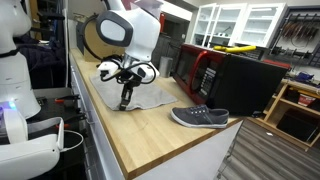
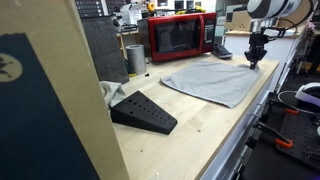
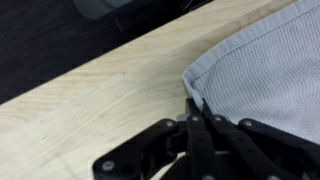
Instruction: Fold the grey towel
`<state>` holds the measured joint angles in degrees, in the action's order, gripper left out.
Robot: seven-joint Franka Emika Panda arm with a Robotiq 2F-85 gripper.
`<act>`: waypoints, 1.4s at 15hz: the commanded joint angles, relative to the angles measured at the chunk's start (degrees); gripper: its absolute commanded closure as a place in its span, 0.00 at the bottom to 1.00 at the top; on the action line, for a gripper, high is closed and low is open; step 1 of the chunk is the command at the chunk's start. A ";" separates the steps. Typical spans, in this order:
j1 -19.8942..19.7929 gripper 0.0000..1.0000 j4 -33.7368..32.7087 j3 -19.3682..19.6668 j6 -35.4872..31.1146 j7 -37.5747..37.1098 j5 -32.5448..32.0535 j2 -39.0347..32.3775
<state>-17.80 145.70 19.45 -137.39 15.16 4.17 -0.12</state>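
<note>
Bare wood covered most of the bench (image 1: 150,140), with open room between the grey towel (image 1: 152,97) and a shoe (image 1: 200,117) near the bench's end corner. The towel lay flat, one corner close to the bench's open edge. The hand (image 3: 195,108) stood at that corner, pinching the hem, which only the wrist view showed clearly. In an exterior view a red microwave (image 2: 180,36) stood behind the towel, and a black wedge (image 2: 142,112) lay well apart from it.
</note>
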 commanded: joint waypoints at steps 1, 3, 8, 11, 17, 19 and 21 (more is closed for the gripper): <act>1.73 0.99 2.00 -2.62 -3.54 -5.52 -7.39 3.44; 3.01 0.99 1.82 -4.52 -3.87 -8.13 -10.86 4.04; 7.27 0.99 1.79 -9.93 -3.21 -12.34 -15.94 5.98; 9.57 0.99 2.13 -12.76 -3.01 -13.89 -18.89 6.63; 14.48 0.99 3.53 -17.99 -3.46 -13.95 -20.43 6.59; 16.38 0.99 3.57 -19.56 -3.53 -13.38 -19.01 5.91; 18.14 0.99 4.60 -20.67 -3.72 -11.97 -16.36 6.40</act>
<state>-1.62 148.43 -0.03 -140.28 1.93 -14.68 4.92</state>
